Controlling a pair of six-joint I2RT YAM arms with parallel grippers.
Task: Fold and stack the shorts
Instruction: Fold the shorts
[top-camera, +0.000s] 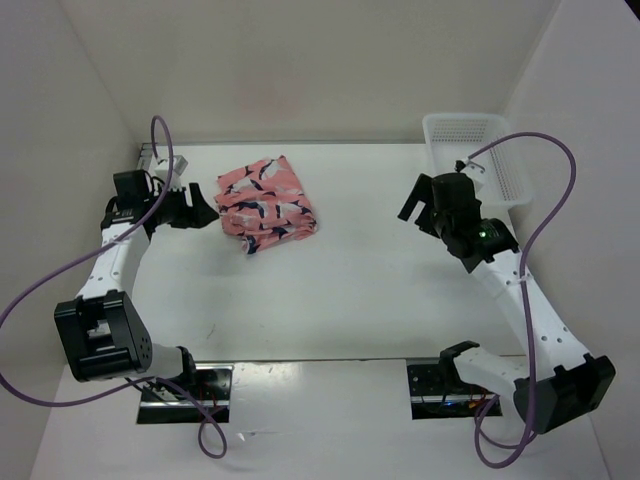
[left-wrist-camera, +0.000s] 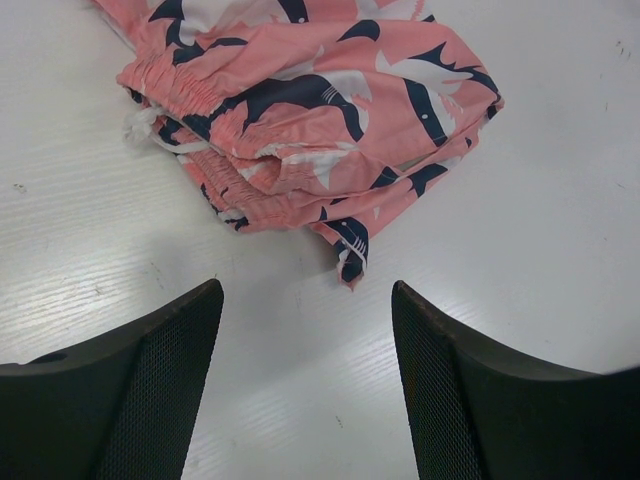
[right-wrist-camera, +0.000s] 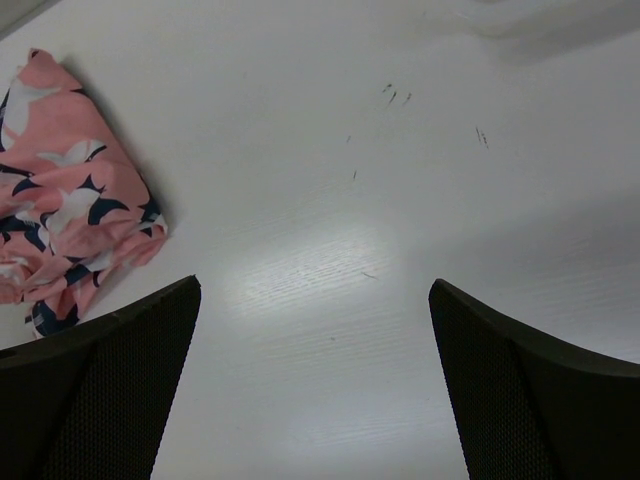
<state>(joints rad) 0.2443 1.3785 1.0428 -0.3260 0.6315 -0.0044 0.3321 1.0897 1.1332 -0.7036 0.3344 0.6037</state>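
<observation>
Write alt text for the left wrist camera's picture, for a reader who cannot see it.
Folded salmon-pink shorts with navy-and-white shark shapes lie bundled on a white table, with the elastic waistband and white drawstring showing at the left. In the foreground the left gripper stands open and empty, just short of the fabric's nearest corner.

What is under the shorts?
Only the white table shows around the shorts. They lie folded in layers, so the tabletop directly beneath them and their inner layers are covered.
</observation>
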